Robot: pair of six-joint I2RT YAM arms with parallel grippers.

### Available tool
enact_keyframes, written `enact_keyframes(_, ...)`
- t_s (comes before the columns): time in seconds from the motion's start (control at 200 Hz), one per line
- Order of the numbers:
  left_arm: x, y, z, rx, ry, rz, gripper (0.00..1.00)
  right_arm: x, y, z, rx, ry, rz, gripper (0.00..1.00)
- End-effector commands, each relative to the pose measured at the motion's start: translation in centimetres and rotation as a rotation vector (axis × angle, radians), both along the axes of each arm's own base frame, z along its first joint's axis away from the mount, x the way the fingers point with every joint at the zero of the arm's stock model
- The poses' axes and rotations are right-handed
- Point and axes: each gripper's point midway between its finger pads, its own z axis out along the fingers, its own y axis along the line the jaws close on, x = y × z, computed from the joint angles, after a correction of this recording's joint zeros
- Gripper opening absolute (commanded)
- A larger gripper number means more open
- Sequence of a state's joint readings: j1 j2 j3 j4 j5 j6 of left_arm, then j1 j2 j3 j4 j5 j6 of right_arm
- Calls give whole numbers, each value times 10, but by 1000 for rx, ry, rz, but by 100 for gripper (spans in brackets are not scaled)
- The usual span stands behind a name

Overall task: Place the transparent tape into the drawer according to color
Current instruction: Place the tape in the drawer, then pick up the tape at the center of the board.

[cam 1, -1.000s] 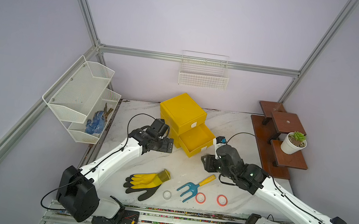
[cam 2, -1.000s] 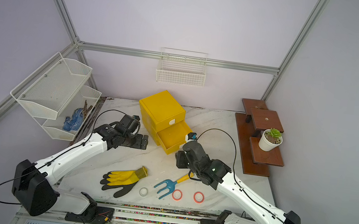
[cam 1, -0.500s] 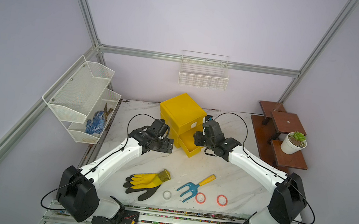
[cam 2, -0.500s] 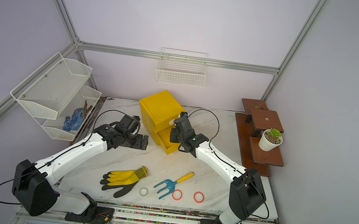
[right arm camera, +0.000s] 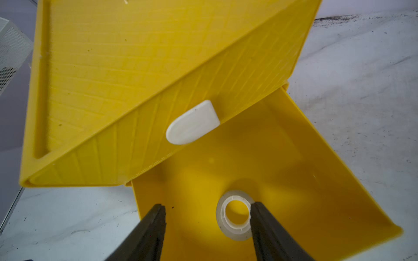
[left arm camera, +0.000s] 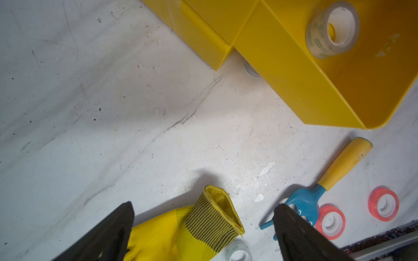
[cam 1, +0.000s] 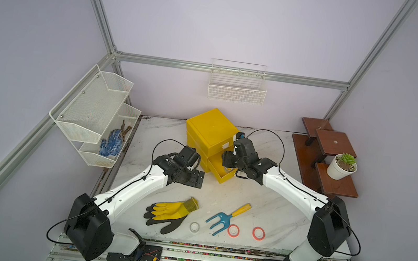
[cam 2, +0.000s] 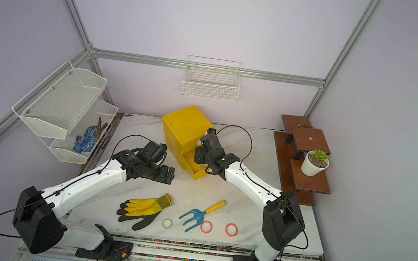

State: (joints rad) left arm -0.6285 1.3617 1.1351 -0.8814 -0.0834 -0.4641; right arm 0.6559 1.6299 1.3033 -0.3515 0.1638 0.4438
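Table: yellow glove [cam 1: 166, 213]; blue fork w/ yellow handle [cam 1: 226, 218]; 1 clear tape roll [cam 1: 194, 227] btwn them; 2 red tape rolls [cam 1: 233, 230] [cam 1: 258, 233] by fork tines. All well apart from yellow cabinet [cam 1: 211, 128].
Drawer [cam 1: 223, 178]: pulled out, 1 clear roll [right arm camera: 235, 214] inside.
R gripper [right arm camera: 207, 210]: over drawer, jaws apart wider than roll, grasping nothing. One finger [right arm camera: 267, 226] just beside roll rim, contact unclear.
L gripper [left arm camera: 204, 204]: spread wide, empty, above table nr glove cuff.

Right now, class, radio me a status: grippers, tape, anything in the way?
Left gripper open, hovering. Right gripper open over drawer, clear roll inside. Second clear roll and two red rolls on table; fork beside one red.
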Motion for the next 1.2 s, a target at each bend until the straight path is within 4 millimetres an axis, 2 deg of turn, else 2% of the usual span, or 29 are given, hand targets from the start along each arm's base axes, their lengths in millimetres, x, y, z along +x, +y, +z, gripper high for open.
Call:
enact_keyframes(0.0,-28,-2,0,15,48,-41,100,-9,-14,20,55,-51,-34,65)
enact_keyframes(0.06,-44,-7,-4,10,90,-81,100,-17,-22,24,70,-64,-48,65)
enact_keyframes(0.28,-106,-26,-24,31,228,-245,96,-35,-44,11,82,-56,-82,65)
enact_keyframes(0.365,-125,-34,-36,65,271,-300,92,-38,-49,7,78,-50,-84,65)
enact_keyframes(0.465,-137,-42,-43,106,276,-351,88,-40,-52,5,70,-45,-83,65)
enact_keyframes(0.625,-144,-52,-58,124,304,-408,81,-41,-53,10,62,-48,-76,65)
enact_keyframes(0.75,-143,-55,-81,171,343,-423,79,-41,-61,13,41,-55,-91,65)
enact_keyframes(0.94,-136,-61,-96,192,342,-414,77,-44,-67,12,37,-47,-101,65)
enact_keyframes(1.195,-136,-42,-115,269,359,-335,74,-42,-72,18,48,-61,-110,65)
